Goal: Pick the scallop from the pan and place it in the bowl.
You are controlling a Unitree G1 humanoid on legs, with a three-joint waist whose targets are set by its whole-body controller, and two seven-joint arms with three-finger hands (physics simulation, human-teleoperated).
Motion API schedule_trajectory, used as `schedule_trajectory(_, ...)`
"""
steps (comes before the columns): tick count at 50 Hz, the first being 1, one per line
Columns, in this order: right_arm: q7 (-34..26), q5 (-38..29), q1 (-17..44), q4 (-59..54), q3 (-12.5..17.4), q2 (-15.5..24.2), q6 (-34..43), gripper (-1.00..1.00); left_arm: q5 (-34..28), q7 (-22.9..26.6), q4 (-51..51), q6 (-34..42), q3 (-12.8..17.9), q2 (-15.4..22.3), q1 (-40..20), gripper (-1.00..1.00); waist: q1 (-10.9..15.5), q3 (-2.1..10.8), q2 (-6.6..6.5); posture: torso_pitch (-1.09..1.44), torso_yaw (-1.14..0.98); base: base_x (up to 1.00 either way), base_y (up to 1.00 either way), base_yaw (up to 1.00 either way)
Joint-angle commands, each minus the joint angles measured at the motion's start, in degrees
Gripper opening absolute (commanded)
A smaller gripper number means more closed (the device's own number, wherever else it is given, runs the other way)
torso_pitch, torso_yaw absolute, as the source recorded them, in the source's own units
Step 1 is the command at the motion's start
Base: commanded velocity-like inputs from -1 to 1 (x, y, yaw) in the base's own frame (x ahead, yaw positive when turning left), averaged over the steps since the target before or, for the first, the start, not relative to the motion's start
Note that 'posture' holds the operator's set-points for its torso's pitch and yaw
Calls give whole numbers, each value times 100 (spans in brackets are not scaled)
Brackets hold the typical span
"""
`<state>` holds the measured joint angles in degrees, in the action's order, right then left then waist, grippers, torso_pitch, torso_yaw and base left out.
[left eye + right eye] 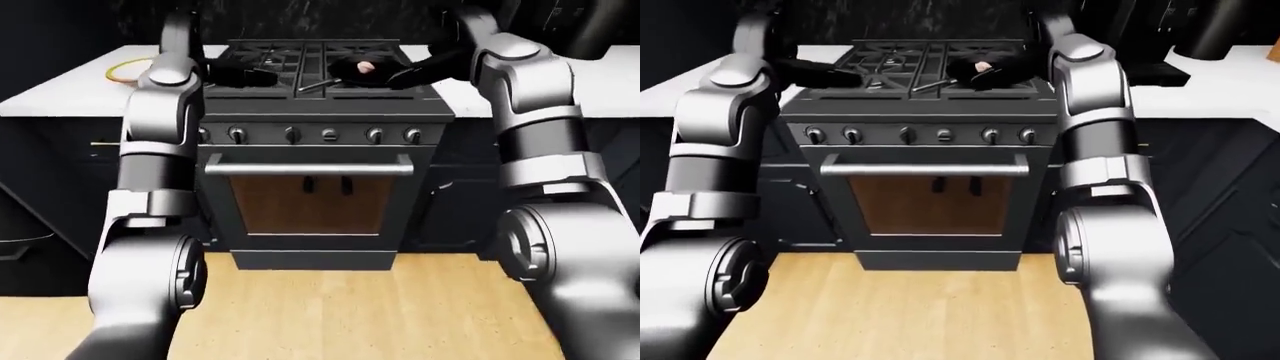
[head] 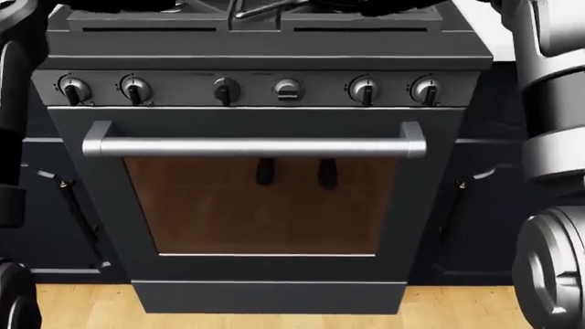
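Observation:
The pale pink scallop lies in the dark pan on the stove's right burner; the pan's handle points down-left. My right hand reaches in from the right and is held up in front of and above the pan, short of the scallop, its dark fingers blending with the pan, so I cannot tell whether they are closed. My left hand is held high, in front of and above the stove's left side, fingers stretched out and empty. The bowl, with a yellow rim, stands on the white counter left of the stove. The head view shows mostly the oven.
The black stove has a row of knobs and an oven door with a bar handle. White counters run on both sides. A dark vessel stands on the right counter. Wooden floor lies below.

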<state>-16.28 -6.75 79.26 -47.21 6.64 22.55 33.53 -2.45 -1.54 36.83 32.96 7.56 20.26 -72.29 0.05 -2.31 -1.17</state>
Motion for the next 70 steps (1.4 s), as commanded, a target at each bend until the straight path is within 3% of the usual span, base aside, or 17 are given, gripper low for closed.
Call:
schedule_trajectory(1,50,-4,262,252,48,101,-183,100,-3,4,-241,-163,-11,23,-254,100,-27,175,-27,0,0,22,0,0)
schedule_trajectory(6,42,-8,197,322,38,95,-154,100,-21,-8,-263,-205,-31,-33,-164,100,110,244,601,0,0,25,0,0)
schedule_trajectory(7,42,-8,192,336,40,98,-146,100,-23,-5,-282,-191,-31,-35,-166,100,72,159,397,0,0,28,0,0)
schedule_trajectory(9,41,-10,190,352,38,97,-132,100,-27,-7,-300,-178,-30,-40,-167,100,81,133,499,0,0,29,0,0)
schedule_trajectory(16,31,5,198,327,50,107,-152,100,-38,-4,-362,-119,-33,-52,-180,100,-18,90,106,0,0,29,0,0)
schedule_trajectory(20,43,14,207,294,55,102,-175,100,-46,6,-348,-127,-29,-39,-186,100,-107,243,-450,0,0,29,0,0)
schedule_trajectory(21,51,33,211,296,69,93,-180,100,-48,8,-343,-126,-25,-31,-196,100,-62,201,-258,0,0,29,0,0)
schedule_trajectory(23,67,42,208,248,64,82,-215,100,-46,9,-303,-147,-13,-16,-207,100,-87,162,-351,0,0,29,0,0)
schedule_trajectory(30,69,55,311,216,49,102,-180,100,-25,-2,-210,-149,-3,-10,-322,100,21,140,37,0,0,29,0,0)
schedule_trajectory(34,70,66,216,251,63,121,-201,100,-15,-30,-221,-153,-29,-70,-315,100,106,245,591,0,0,29,0,0)
schedule_trajectory(35,70,68,202,253,66,127,-208,100,-15,-30,-209,-151,-31,-65,-333,100,68,201,412,0,0,30,0,0)
schedule_trajectory(44,116,67,257,91,41,78,-306,100,-13,-17,-139,-197,-12,-15,-360,100,-18,130,124,0,0,29,0,0)
schedule_trajectory(48,104,56,271,108,38,92,-284,100,-13,-23,-166,-182,-14,-11,-353,100,-107,257,-397,0,0,29,0,0)
schedule_trajectory(57,92,45,247,150,39,88,-258,100,-17,-33,-169,-166,-30,-37,-389,100,4,178,-57,0,0,29,0,0)
schedule_trajectory(63,92,21,306,75,18,60,-297,100,-15,-25,-164,-171,-15,-11,-375,100,122,343,549,0,0,27,0,0)
schedule_trajectory(65,86,19,309,67,21,61,-300,100,-16,-28,-160,-175,-18,-14,-368,100,102,154,551,0,0,26,0,0)
schedule_trajectory(70,51,-1,280,95,20,83,-291,100,-15,-20,-215,-124,-33,-27,-366,100,31,200,317,0,0,25,0,0)
